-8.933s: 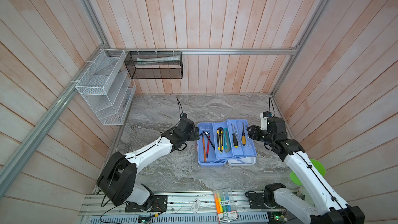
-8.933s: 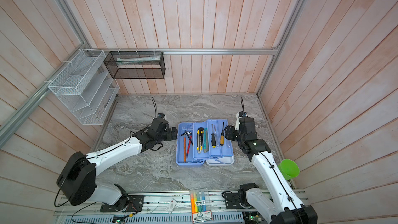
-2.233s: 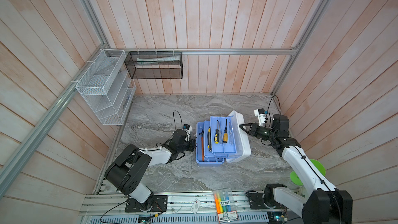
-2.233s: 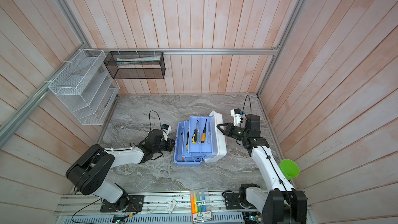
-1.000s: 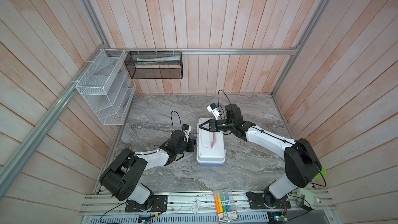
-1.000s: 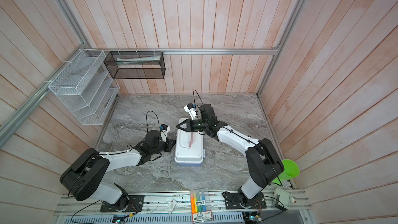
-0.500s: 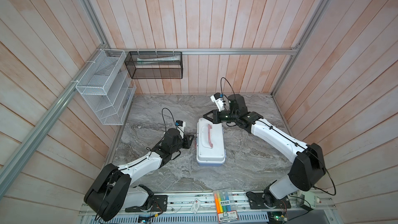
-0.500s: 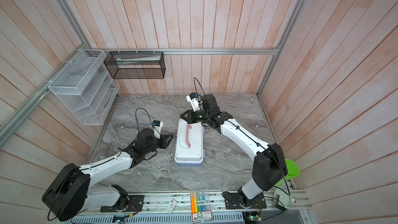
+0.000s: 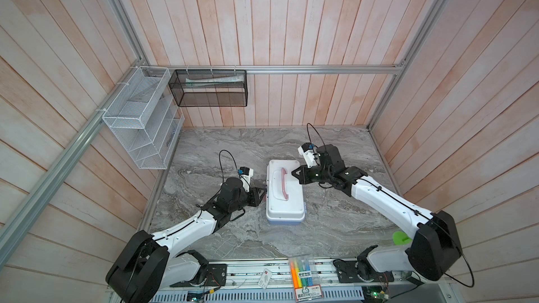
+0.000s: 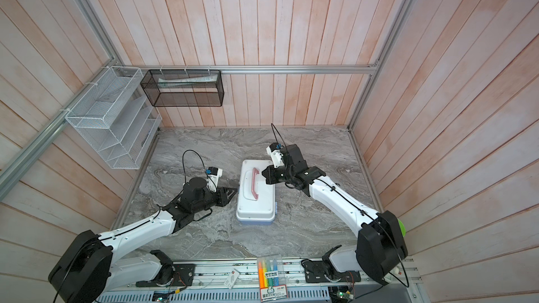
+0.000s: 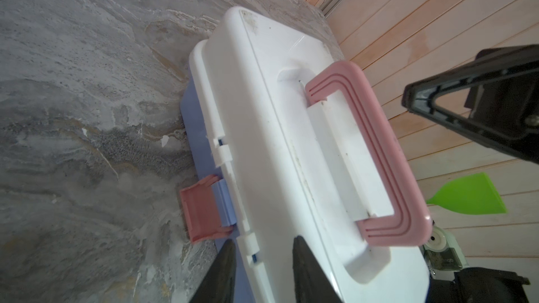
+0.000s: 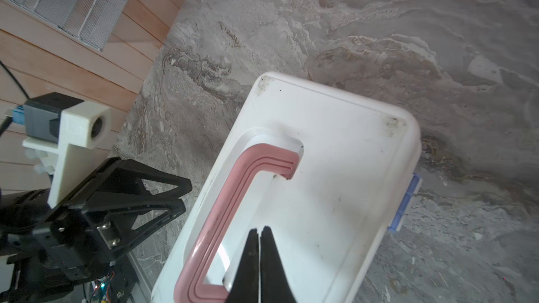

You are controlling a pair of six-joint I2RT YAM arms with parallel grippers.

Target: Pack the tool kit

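No text is clear enough to read. The highlighter pack (image 9: 302, 266), well apart from all jaws, carries a white label (image 9: 304, 274) with dark characters and a printed card (image 9: 308, 292) below it, both too small to make out.

One tool kit (image 9: 285, 196), with one pink handle (image 9: 284, 183) and one pink latch (image 11: 201, 212). Two grippers: left gripper (image 11: 264, 241), right gripper (image 12: 258, 230). Two wall holders, namely one white wire rack (image 9: 140, 118) and one black mesh basket (image 9: 210, 88); one highlighter pack (image 9: 303, 272); one green object (image 11: 472, 199).
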